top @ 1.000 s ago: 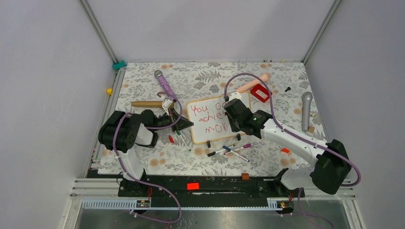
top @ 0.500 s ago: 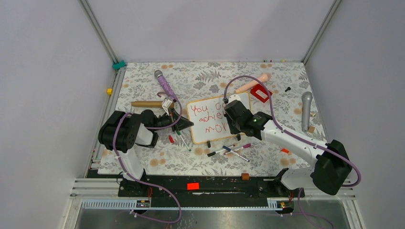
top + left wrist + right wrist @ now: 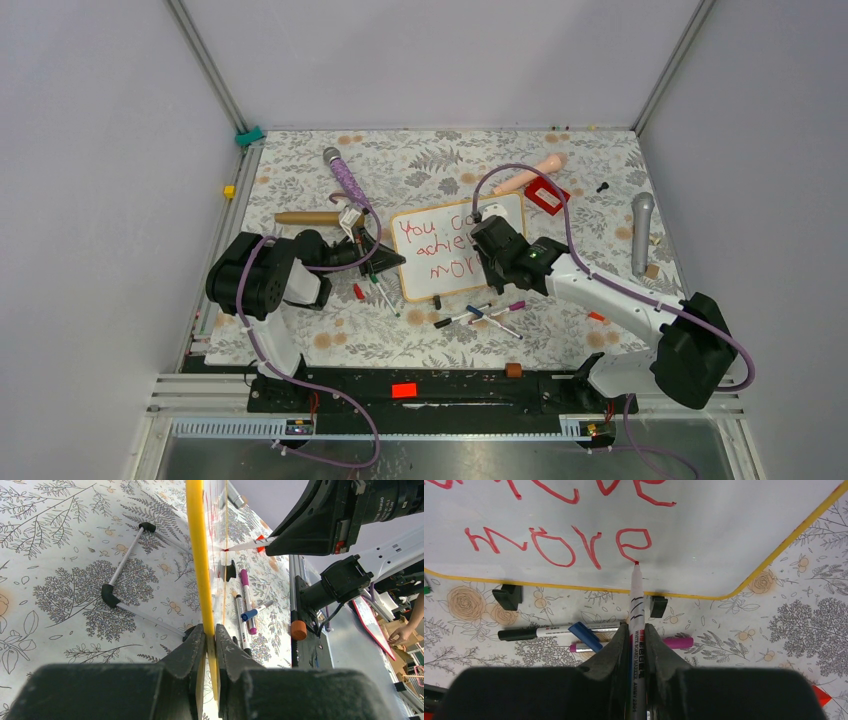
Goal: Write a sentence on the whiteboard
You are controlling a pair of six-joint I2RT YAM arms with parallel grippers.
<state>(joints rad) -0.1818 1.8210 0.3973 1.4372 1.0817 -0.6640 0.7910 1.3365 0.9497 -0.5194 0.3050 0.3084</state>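
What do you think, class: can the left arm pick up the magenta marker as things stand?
Probably not. The left fingers are shut on the whiteboard at its edge, so they aren't free, and the magenta marker lies apart from them, along the board's near side.

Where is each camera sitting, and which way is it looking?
Top external: high behind the robot, looking down at the table; left arm and right arm both show, bases at the bottom.
Left wrist: on the left arm, looking along the left gripper, which pinches the whiteboard by its edge.
Right wrist: on the right arm, looking along the right gripper and its marker at the sentence.
Shared: both wrist views show the whiteboard, the marker's tip and a purple pen.
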